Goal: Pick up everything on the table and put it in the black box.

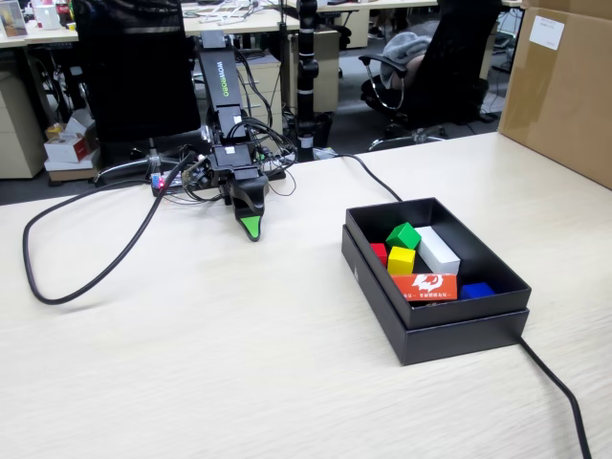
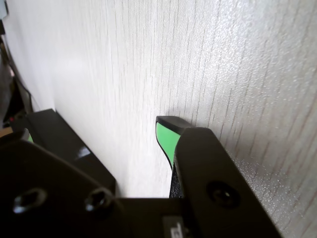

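Inside the black box (image 1: pixel 435 330), yellow cube (image 1: pixel 401 259), green cube (image 1: pixel 403 235), red cube (image 1: pixel 380 252); gripper (image 1: pixel 251 229) state unclear.

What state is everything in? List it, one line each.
Gripper: open, empty, low over the table, apart from the box.
Box: open-topped, on the table.
Green cube: in the box, tilted.
Yellow cube: in the box.
Red cube: in the box, partly hidden by the yellow one.
White block: in the box.
Card: in the box, by its near wall.
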